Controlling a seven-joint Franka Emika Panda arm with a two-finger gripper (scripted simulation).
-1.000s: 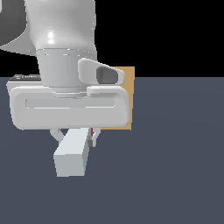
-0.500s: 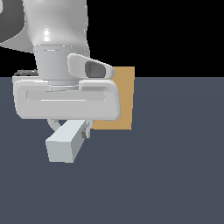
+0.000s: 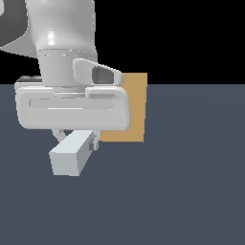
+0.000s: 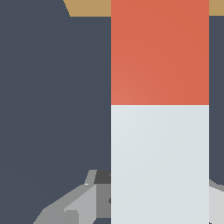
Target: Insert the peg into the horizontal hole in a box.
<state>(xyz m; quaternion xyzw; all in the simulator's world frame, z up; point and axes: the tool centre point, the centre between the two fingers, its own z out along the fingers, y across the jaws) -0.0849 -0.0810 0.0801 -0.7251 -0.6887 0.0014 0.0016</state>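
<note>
The gripper (image 3: 75,139), left of centre in the exterior view, is clenched on the peg (image 3: 69,155), whose pale end juts toward the lower left. In the wrist view the peg's red end (image 4: 159,52) is pointed at the box (image 4: 87,6). The box (image 3: 131,110) is seen just right of centre, partly hidden by the hand.
</note>
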